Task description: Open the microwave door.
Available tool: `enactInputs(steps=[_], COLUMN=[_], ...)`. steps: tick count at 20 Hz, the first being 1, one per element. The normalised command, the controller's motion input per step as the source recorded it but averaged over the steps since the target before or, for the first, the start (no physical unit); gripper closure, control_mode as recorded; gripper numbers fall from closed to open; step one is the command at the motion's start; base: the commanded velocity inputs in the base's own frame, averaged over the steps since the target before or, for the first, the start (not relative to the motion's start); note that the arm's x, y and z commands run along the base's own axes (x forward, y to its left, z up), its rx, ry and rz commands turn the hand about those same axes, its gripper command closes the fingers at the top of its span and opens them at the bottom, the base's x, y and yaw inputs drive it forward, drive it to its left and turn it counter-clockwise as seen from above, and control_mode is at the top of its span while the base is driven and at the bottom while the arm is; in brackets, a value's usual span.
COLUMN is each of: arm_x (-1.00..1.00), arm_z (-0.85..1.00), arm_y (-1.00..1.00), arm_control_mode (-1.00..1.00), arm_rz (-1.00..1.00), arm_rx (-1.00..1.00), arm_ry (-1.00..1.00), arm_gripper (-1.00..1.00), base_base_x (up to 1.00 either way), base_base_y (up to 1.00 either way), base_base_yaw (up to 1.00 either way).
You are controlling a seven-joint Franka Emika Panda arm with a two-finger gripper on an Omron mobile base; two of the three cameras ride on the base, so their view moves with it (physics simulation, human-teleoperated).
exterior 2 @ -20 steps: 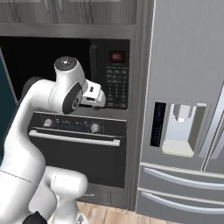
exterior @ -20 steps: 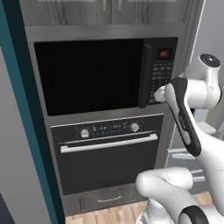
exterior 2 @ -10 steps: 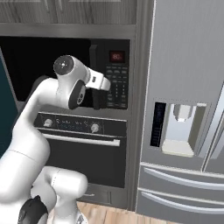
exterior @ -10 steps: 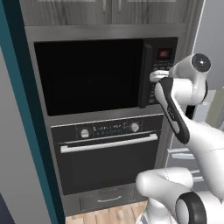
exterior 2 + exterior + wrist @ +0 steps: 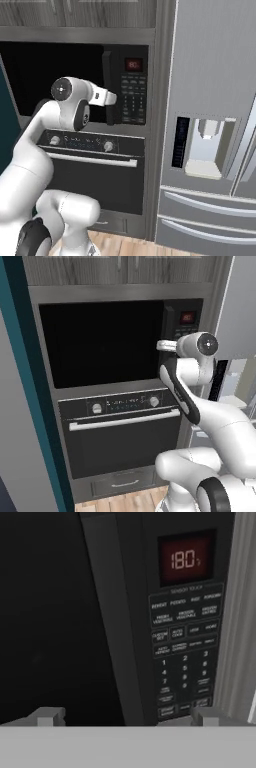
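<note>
You have the gripper spread open, its fingertips still short of the vertical handle bar. The microwave door sits flush and shut in the microwave, above the oven. The handle runs just left of the keypad and red display.

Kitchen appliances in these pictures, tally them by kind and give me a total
Microwave: 1
Oven: 1
Refrigerator: 1
Total: 3
</note>
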Motion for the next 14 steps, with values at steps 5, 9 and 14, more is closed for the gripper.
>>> enactInputs(steps=[5,9,14], arm_x=[0.31,0.54,0.53], arm_z=[0.05,0.0,0.0], arm_y=[0.01,0.0,0.0], arm_control_mode=[-1.0,-1.0,-1.0], arm_rz=[0.01,0.0,0.0], arm_rx=[0.0,0.0,0.0], arm_ry=[0.05,0.01,0.0], arm_gripper=[-1.0,-1.0,-1.0], base_base_x=[0.0,0.0,0.0], base_base_y=[0.0,0.0,0.0], base_base_yaw=[0.0,0.0,0.0])
